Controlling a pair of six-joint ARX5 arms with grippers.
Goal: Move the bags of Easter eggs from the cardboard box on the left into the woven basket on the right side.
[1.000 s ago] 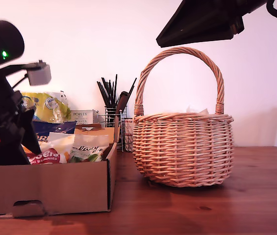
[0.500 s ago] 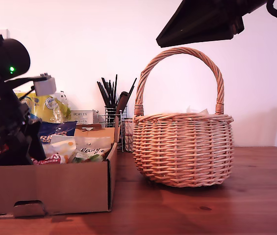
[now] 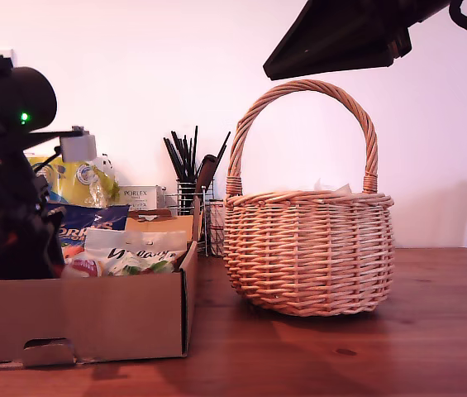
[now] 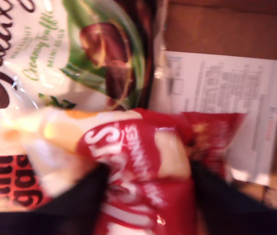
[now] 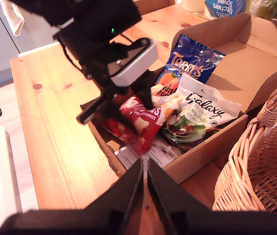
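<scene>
My first gripper clamps the glossy red-white Maltesers pouch inside the shallow brown cardboard box, lower left in the exterior view. My second gripper, fingers pressed together and empty, hangs above the round tan wicker basket at centre.

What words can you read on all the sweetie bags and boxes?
"Galaxy": white bag with green print.
"Creamy Truffle": same bag, small green script.
"Terry's": dark blue bag.
"mini eggs": orange patch on the same bag.
"PORLEX": small white box.
"kitchen towel": blue label at the back.
Red bag held by my first gripper: white lettering too blurred.
Printed sheet in the cardboard box: too small.
</scene>
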